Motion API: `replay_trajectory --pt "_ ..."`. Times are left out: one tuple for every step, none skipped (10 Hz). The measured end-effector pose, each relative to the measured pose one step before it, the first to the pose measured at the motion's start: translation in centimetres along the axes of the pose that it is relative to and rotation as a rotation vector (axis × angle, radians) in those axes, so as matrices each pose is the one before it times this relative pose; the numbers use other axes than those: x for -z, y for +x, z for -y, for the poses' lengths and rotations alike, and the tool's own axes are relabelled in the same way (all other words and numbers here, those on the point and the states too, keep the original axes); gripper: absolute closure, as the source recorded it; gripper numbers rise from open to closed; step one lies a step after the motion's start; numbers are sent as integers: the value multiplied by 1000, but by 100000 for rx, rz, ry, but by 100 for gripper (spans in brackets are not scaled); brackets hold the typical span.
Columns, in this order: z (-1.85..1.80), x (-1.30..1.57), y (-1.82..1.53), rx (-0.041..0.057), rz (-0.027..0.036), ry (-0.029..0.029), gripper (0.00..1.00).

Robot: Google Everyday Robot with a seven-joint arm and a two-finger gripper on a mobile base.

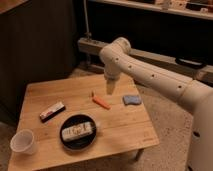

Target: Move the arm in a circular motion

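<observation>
The glossy white arm (150, 72) reaches from the lower right across to the far middle of the wooden table (120, 125). Rows of small dark dots run along its thick tube. At its rounded elbow joint (116, 52) it bends down into a narrow tapered pale tip. The gripper (109, 90) is at that tip, hanging above the far part of the table, just above and right of an orange carrot-like piece (101, 102). It holds nothing that I can see.
A blue sponge (132, 99) lies right of the tip. A black bowl (78, 132) holds a bottle. A dark snack bar (52, 111) lies at the left, a white paper cup (23, 141) at the front left corner. Shelving stands behind.
</observation>
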Motion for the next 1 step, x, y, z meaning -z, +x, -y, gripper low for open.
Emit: replay_trajectory --pt "1924 33 -354 1176 -5138 820 33"
